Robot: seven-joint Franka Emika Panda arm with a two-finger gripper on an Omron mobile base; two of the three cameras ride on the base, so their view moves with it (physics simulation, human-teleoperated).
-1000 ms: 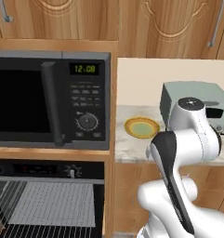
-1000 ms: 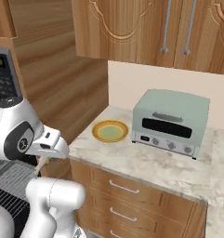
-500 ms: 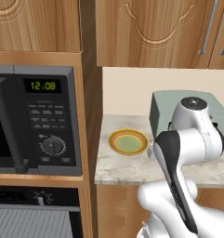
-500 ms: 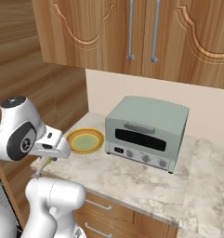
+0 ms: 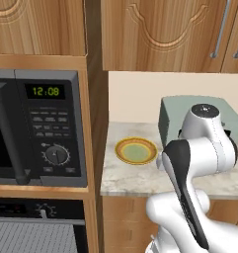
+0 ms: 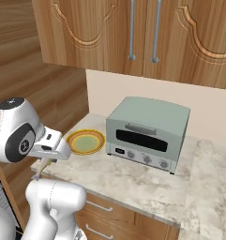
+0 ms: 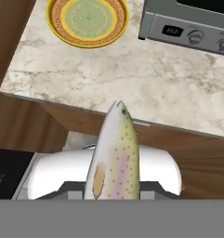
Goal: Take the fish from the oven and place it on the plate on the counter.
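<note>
On my feed the microwave (image 5: 39, 128) clock reads 12:08 in green, the one legible marking in the kitchen. The hand (image 6: 43, 165) is clenched on the fish (image 7: 114, 155), a slim silvery trout with a speckled pale-green back, pinkish flank and an orange fin, which juts nose-first from between the fingers, just off the front edge of the speckled grey bench (image 7: 146, 83). Ahead on the bench sits the yellow plate (image 7: 87, 21) with its ochre rim and greenish centre, beside the grey-green toaster oven (image 6: 147, 132), while the black oven (image 5: 39, 225) shows below the microwave.
</note>
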